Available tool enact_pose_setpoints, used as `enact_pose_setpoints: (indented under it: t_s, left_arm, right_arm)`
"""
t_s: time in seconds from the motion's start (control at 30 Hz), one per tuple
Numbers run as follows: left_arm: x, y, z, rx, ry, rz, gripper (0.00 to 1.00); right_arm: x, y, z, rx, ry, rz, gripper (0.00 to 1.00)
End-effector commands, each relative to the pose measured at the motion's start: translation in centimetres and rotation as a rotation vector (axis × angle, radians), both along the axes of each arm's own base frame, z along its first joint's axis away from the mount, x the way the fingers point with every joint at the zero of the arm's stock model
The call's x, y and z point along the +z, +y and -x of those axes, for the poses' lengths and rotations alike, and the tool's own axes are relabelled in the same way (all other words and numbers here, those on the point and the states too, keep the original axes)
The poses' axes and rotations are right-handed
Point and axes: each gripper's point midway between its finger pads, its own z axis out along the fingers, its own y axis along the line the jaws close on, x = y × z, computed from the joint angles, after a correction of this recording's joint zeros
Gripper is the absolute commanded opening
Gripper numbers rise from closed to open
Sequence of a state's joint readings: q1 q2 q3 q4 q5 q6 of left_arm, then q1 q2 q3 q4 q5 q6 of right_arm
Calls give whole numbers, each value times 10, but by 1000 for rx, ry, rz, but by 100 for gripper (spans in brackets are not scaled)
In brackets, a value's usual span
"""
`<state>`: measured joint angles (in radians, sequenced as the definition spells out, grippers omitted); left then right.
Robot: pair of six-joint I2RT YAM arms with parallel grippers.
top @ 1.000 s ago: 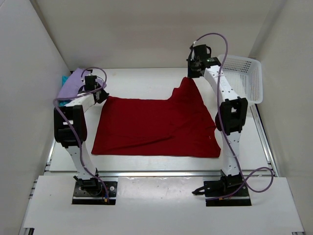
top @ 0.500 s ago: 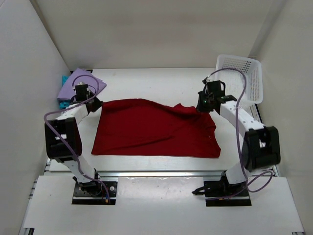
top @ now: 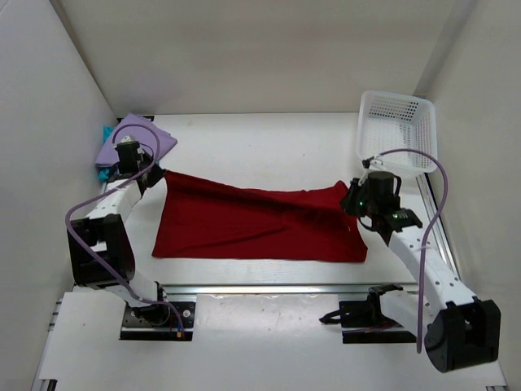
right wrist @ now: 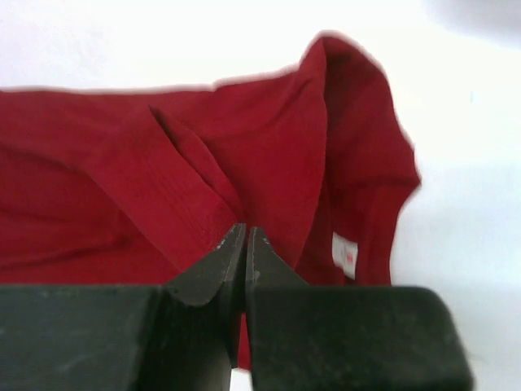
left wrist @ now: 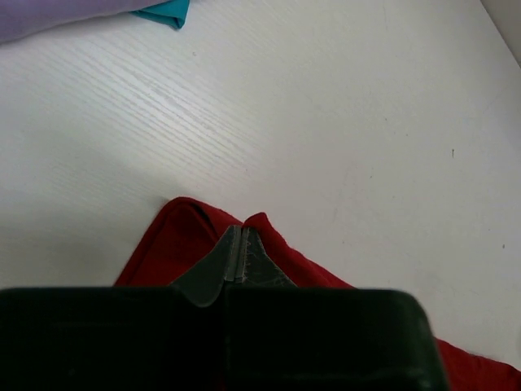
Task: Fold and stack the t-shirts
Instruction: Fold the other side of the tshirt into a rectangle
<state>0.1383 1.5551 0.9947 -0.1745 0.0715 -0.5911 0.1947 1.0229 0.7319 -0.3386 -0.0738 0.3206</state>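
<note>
The deep red t-shirt [top: 252,224] lies spread wide and creased across the middle of the table [top: 269,147]. Its far edge is drawn into a slanting, wrinkled line between its two far corners, one pinched in the closed left gripper [top: 159,174] and the other in the closed right gripper [top: 352,198]. The pale lavender t-shirt [top: 134,140] lies folded at the table's far left corner, on top of the teal t-shirt [top: 106,133], of which only edges peek out.

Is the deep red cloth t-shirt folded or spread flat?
Partly folded: left tool and right tool each pinch a corner of the red t-shirt, its sagging upper layer overlapping the part lying flat.
</note>
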Motion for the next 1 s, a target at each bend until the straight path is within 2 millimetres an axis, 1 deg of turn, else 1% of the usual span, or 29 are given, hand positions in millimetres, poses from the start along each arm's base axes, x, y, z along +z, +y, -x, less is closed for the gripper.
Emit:
enact_pose_setpoints:
  t_s: [0.0, 0.07, 0.13, 0.17, 0.2, 0.23, 0.27, 0.3, 0.33, 0.37, 0.4, 0.43, 0.47, 0.5, 0.53, 0.57, 0.6, 0.63, 0.67, 0.7, 0.73, 0.77, 0.8, 0.83, 0.87, 0.9, 0.93, 0.97]
  left_arm:
    - [7, 9, 18, 10, -6, -35, 0]
    - [-3, 8, 25, 9, 14, -28, 0]
    - [-16, 12, 32, 17, 54, -17, 0]
    - [-18, 12, 33, 10, 61, -4, 0]
    - [-21, 10, 34, 9, 68, -4, 0]
    - [-28, 11, 39, 11, 83, -4, 0]
    - [-28, 10, 39, 12, 86, -10, 0]
    - [-30, 10, 41, 10, 92, -9, 0]
    - [-35, 8, 43, 3, 108, 7, 0]
    - [-42, 4, 50, -1, 128, 18, 0]
    - [-47, 7, 54, 20, 135, 38, 1]
    - [-49, 9, 56, 30, 132, 52, 3]
    - [-50, 11, 58, 57, 125, 90, 4]
    - [-50, 6, 60, 47, 120, 121, 8]
    - [-55, 12, 63, 87, 121, 156, 11]
    - [-58, 12, 69, 116, 121, 199, 13]
    - [-58, 10, 74, 121, 111, 223, 18]
    - [-56, 13, 75, 155, 95, 252, 22]
    - [-51, 14, 77, 176, 62, 269, 25]
    - [-45, 15, 80, 181, 33, 256, 30]
    - [-34, 18, 81, 211, -4, 241, 31]
    - [-33, 16, 84, 218, -17, 235, 31]
    - [-21, 19, 86, 236, -67, 201, 32]
    - [-13, 22, 90, 261, -101, 156, 32]
    - [-8, 18, 90, 249, -121, 129, 32]
    - [3, 16, 91, 245, -160, 78, 32]
    - [12, 19, 92, 258, -186, 38, 31]
    - [14, 11, 93, 228, -191, 22, 28]
  right_arm:
    - [-6, -7, 16, -51, -15, -23, 0]
    - [-18, -13, 29, -75, 2, -37, 0]
    - [-22, -14, 40, -92, -2, -74, 1]
    - [-31, -12, 47, -86, 16, -83, 2]
    - [-29, -11, 50, -92, 13, -104, 2]
    - [-31, -7, 54, -91, 22, -128, 2]
    - [-36, -4, 58, -83, 23, -145, 3]
    - [-49, 0, 64, -81, 55, -165, 4]
    - [-52, 4, 66, -76, 67, -194, 4]
    - [-61, 5, 70, -77, 87, -203, 4]
    - [-69, 7, 74, -81, 105, -232, 5]
    - [-71, 8, 74, -91, 106, -255, 5]
    - [-75, 8, 77, -98, 107, -260, 6]
    - [-79, 5, 78, -116, 110, -252, 6]
    - [-81, -3, 78, -148, 103, -241, 7]
    - [-81, -9, 79, -172, 91, -223, 10]
    - [-75, -11, 76, -180, 65, -223, 12]
    - [-70, -17, 73, -192, 43, -211, 14]
    - [-66, -20, 72, -198, 35, -210, 17]
    - [-61, -21, 69, -202, 27, -215, 19]
    - [-57, -24, 67, -200, 14, -205, 20]
    - [-52, -23, 64, -193, -2, -201, 22]
    - [-46, -17, 60, -154, -18, -190, 23]
    - [-49, -12, 57, -138, -1, -185, 23]
    - [-40, -1, 53, -85, -23, -162, 22]
    - [-48, 9, 51, -44, 6, -122, 18]
    - [-53, 14, 47, -33, 33, -94, 9]
    - [-47, 21, 40, -7, 11, -67, 4]
